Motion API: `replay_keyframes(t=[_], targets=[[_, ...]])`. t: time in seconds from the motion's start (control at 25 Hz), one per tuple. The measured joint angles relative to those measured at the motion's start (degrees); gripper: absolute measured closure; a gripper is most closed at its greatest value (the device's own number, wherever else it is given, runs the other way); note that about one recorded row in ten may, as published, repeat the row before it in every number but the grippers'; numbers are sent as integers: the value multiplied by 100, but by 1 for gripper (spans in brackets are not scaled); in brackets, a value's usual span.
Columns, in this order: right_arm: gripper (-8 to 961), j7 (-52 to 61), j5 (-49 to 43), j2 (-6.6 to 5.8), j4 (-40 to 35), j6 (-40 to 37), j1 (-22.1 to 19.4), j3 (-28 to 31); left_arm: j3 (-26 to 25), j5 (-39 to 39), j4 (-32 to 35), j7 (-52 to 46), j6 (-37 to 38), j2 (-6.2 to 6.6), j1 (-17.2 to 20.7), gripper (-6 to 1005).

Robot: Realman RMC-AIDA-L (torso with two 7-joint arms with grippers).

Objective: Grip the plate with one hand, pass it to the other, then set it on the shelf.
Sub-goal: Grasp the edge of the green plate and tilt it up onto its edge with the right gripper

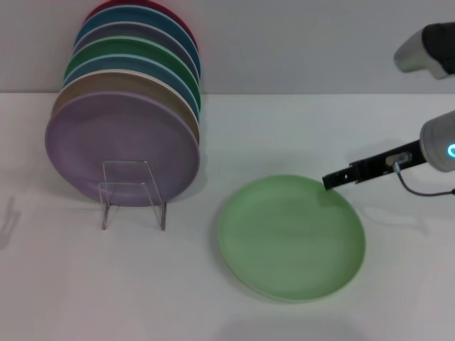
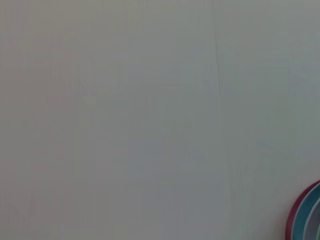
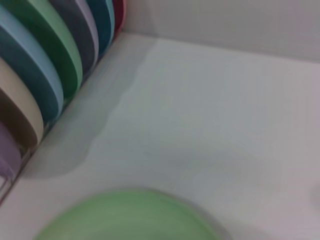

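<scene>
The pale mint-green plate (image 1: 291, 238) lies flat on the white table, right of centre. It also shows in the right wrist view (image 3: 130, 217). My right gripper (image 1: 328, 182), slim and black on the arm with the blue ring, reaches in from the right. Its tip hovers at the plate's far right rim. The wire shelf (image 1: 132, 193) stands to the left of the plate. My left gripper is out of view.
A row of upright plates (image 1: 131, 78) stands on the shelf, with a lavender plate (image 1: 121, 145) at the front. The row also shows in the right wrist view (image 3: 45, 65). The white table (image 1: 64, 284) ends at a pale wall behind.
</scene>
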Motion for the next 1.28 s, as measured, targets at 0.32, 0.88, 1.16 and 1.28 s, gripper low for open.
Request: replay_keyframes(t=[0.32, 0.88, 1.16, 1.28], targets=[[127, -6, -244, -10, -648, -162, 219, -13, 3, 1, 10, 1, 2, -1, -8, 141], [135, -18, -336, -13, -1152, -414, 443, -211, 50, 1, -1, 0, 4, -9, -39, 141], [139, 6, -341, -12, -1218, -437, 473, -260, 124, -2, 2, -3, 4, -9, -18, 141], [141, 81, -341, -10, -1236, -446, 477, -305, 124, 0, 6, -5, 4, -9, -17, 141]])
